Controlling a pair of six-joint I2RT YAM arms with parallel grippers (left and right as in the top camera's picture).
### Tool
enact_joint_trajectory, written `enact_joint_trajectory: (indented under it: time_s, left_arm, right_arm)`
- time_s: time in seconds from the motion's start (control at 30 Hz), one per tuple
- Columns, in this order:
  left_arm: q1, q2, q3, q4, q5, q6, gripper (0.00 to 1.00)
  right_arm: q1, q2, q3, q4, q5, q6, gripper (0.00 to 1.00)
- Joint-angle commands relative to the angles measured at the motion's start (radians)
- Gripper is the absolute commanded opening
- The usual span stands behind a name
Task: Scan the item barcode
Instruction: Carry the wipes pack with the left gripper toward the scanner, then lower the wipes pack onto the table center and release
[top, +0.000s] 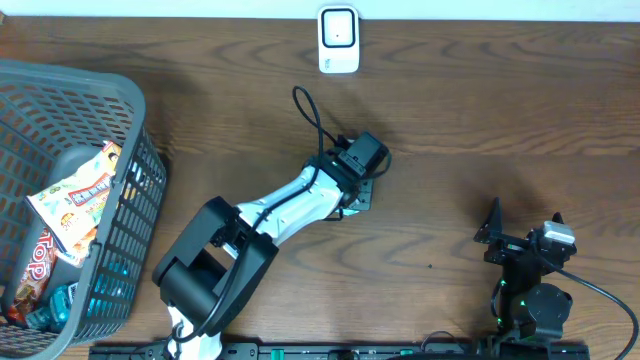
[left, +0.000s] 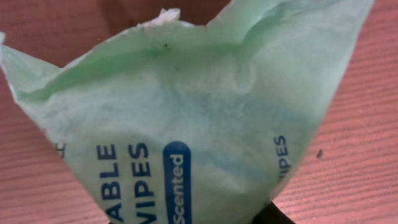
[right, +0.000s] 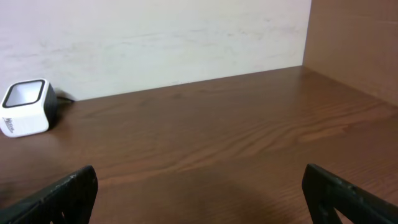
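The green wipes pack (left: 205, 124) is pinched at its lower end in the left gripper (top: 358, 180), mid-counter (top: 480, 120), well short of the scanner (top: 338, 38). The right gripper (top: 525, 232) gapes wide, holding nothing. A basket (top: 140, 170) stands far left.

Looks like a mock shop checkout set up on a robotics lab bench. Shown by a white barcode scanner (top: 338, 38) standing at the far edge of a wood-grain table (top: 480, 110), a grey plastic shopping basket (top: 140, 150) at one end holding printed snack packets (top: 78, 195), a plain white wall (right: 155, 43) behind, and two robot arms (top: 290, 205) mounted along the near edge.
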Motion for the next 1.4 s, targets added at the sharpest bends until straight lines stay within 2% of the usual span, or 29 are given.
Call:
enact_joint_trajectory:
  time_s: [0.0,0.13,0.3,0.33,0.5,0.7,0.97,1.13,1.23,1.3,1.37]
  left_arm:
    - [0.002,-0.008,-0.009,0.001,-0.021,-0.01,0.34]
    - [0.002,-0.008,-0.009,0.001,-0.021,-0.012,0.58]
    - [0.002,-0.017,-0.007,0.0,-0.02,-0.023,0.96]
    - [0.002,-0.027,-0.003,-0.004,-0.021,-0.022,0.99]
    - [0.002,-0.138,0.054,-0.073,-0.021,0.058,0.98]
    - [0.002,-0.381,0.084,-0.095,-0.053,0.151,0.98]
    - [0.003,-0.714,0.084,-0.12,-0.293,0.245,0.98]
    - [0.01,-0.877,0.084,-0.127,-0.553,0.296,0.98]
    - [0.064,-0.969,0.084,-0.159,-0.737,0.287,0.98]
    - [0.132,-1.014,0.084,-0.212,-0.819,0.219,0.98]
    - [0.236,-1.054,0.084,-0.295,-0.838,0.112,0.98]
  right_arm:
    - [-0.008,-0.004,-0.001,-0.004,0.012,0.014,0.99]
    - [-0.008,-0.004,-0.001,-0.004,0.012,0.015,0.99]
    - [-0.008,-0.004,-0.001,-0.004,0.012,0.014,0.99]
    - [-0.008,-0.004,-0.001,-0.004,0.012,0.014,0.99]
    - [-0.008,-0.004,-0.001,-0.004,0.012,0.014,0.99]
    - [-0.008,-0.004,-0.001,-0.004,0.012,0.014,0.99]
    - [-0.008,-0.004,-0.001,-0.004,0.012,0.014,0.99]
    - [-0.008,-0.004,-0.001,-0.004,0.012,0.015,0.99]
    - [-0.008,-0.004,-0.001,-0.004,0.012,0.014,0.99]
    - [-0.008,-0.004,-0.001,-0.004,0.012,0.014,0.99]
    - [-0.008,-0.004,-0.001,-0.004,0.012,0.014,0.99]
